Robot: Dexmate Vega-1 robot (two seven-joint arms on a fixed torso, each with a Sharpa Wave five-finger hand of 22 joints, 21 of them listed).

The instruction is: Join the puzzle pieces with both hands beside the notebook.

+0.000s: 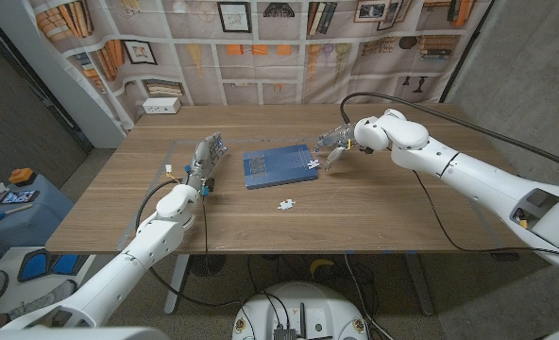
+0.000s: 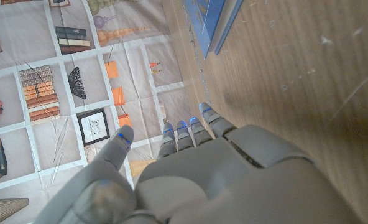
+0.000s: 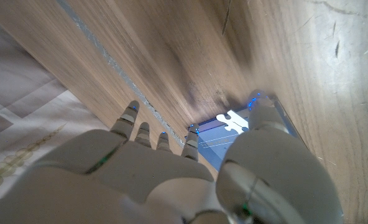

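A blue notebook [image 1: 276, 167] lies in the middle of the wooden table [image 1: 402, 212]. One white puzzle piece [image 1: 314, 162] sits on the notebook's right edge. A second white piece [image 1: 286, 204] lies on the bare wood in front of the notebook. My right hand [image 1: 335, 142] hovers just right of the notebook with its fingers apart. In the right wrist view that hand [image 3: 190, 174] is close over the piece [image 3: 232, 120] on the blue cover [image 3: 216, 142], the thumb beside it, holding nothing. My left hand [image 1: 204, 159] is left of the notebook, fingers extended [image 2: 215, 168], with the notebook's corner [image 2: 209, 22] ahead.
A small white box [image 1: 161, 106] stands at the table's back left corner. A printed bookshelf backdrop [image 1: 261, 47] hangs behind the table. A black cable [image 1: 431, 203] from the right arm trails over the table's right side.
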